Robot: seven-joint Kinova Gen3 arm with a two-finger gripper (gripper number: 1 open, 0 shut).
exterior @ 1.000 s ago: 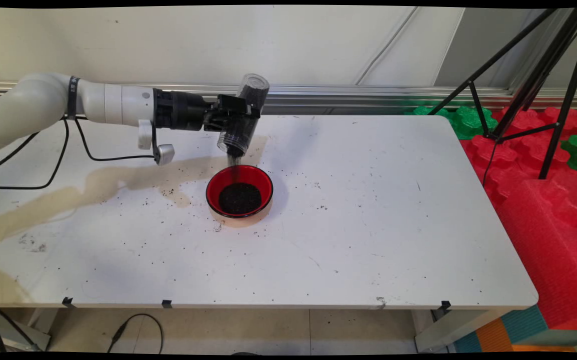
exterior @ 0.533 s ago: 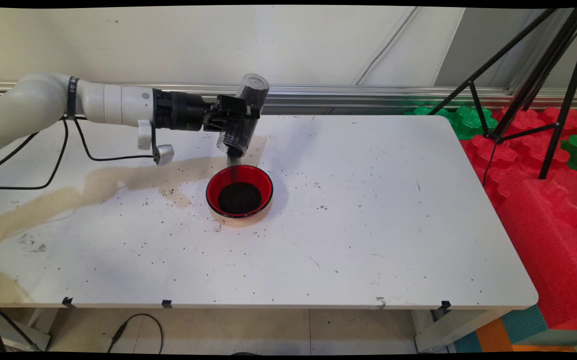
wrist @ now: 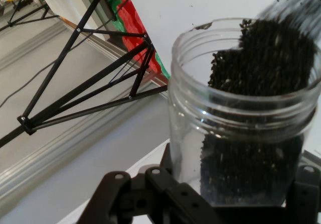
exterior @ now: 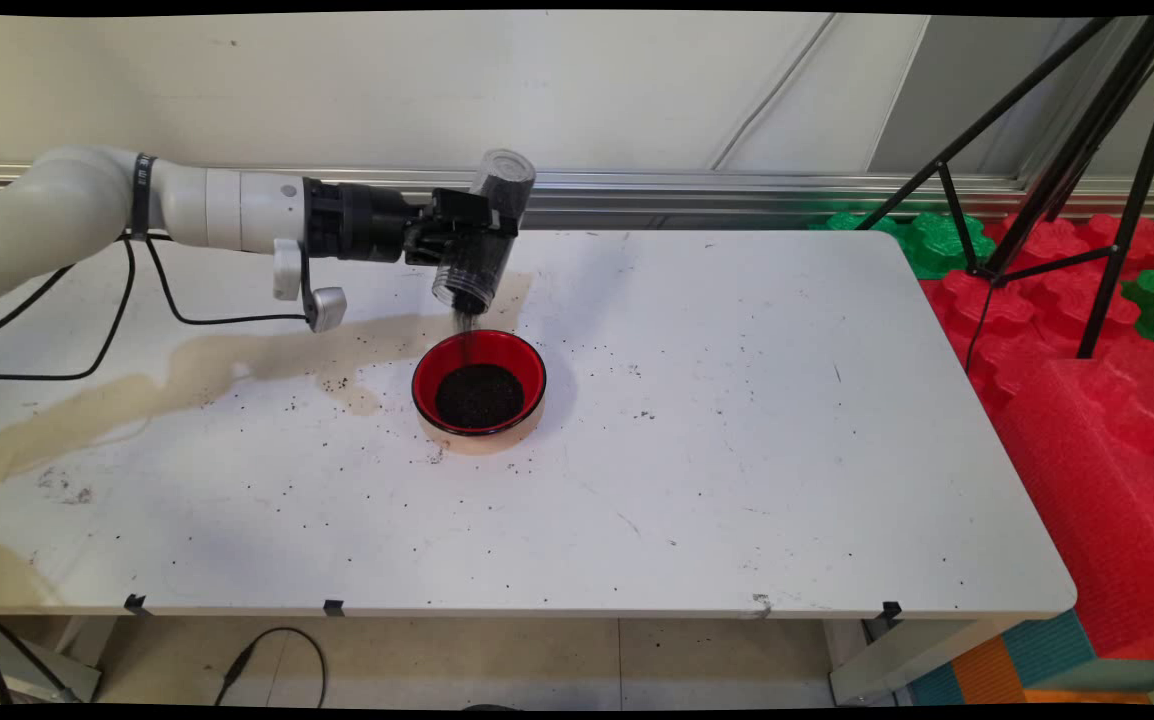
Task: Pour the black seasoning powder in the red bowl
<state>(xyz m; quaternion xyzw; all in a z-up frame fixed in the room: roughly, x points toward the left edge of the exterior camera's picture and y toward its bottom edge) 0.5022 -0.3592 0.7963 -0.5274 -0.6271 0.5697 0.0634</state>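
A: Why is the clear plastic jar tipped mouth-down like that?

B: So its dark granules fall in a thin stream into the red bowl, which stands on the white table just below the jar's mouth.

A: And the claw?

B: The gripper reaches in from the left, its fingers pinching the jar's middle.
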